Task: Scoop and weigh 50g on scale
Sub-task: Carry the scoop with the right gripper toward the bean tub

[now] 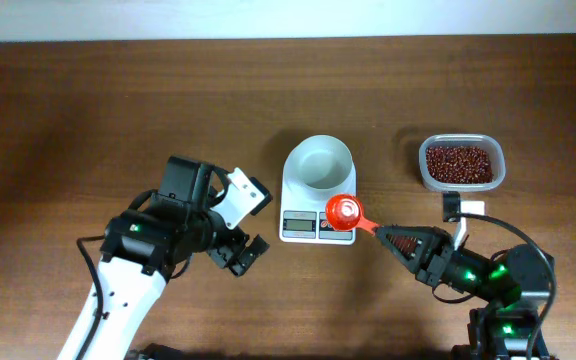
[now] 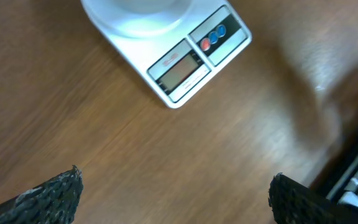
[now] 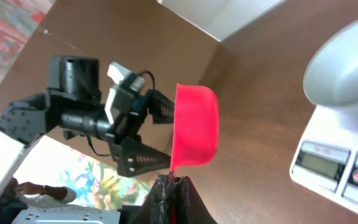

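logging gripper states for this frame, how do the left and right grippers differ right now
The left gripper is wide open and holds nothing; the right gripper is shut on the handle of the red scoop. The left gripper hangs over bare table left of the scale; the right gripper sits to the scale's right, its scoop above the scale's button end. Both have dark textured fingers.
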Motion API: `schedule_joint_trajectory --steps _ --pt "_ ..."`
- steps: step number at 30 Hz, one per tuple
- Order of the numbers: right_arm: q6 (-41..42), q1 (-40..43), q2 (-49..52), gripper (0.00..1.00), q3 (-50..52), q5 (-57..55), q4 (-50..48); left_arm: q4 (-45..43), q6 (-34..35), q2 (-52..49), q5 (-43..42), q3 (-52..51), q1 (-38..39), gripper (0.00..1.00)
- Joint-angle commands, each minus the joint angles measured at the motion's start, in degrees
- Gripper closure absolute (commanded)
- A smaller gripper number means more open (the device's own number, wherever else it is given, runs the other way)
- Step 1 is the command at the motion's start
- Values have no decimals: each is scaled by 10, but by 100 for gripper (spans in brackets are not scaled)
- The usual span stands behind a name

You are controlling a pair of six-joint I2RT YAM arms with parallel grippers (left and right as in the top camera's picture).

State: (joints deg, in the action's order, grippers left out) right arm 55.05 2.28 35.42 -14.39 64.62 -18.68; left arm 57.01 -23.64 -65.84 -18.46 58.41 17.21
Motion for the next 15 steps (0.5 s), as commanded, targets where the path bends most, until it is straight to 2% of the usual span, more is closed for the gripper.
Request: schedule_joint_trajectory --steps 1,3,5,6,10,13,15 --pt "-13 11 -4 96 -9 9 -99 -2 -13 0 49 11 -2 1" --pt "-29 45 -2 96 -12 11 -108 -14 -13 0 54 11 -2 1" --pt "-100 101 10 96 -12 21 -73 -24 -13 0 47 11 -2 1" --pt "-122 158 26 96 -16 24 -66 -21 -13 0 43 11 -2 1" --pt "-157 231 58 96 -65 56 -63 -21 -12 0 40 11 -2 1" --pt "-158 240 85 96 -114 68 -16 -21 -11 0 23 11 -2 1" --pt "-177 240 98 96 -131 67 64 -21 -11 0 22 11 -2 1"
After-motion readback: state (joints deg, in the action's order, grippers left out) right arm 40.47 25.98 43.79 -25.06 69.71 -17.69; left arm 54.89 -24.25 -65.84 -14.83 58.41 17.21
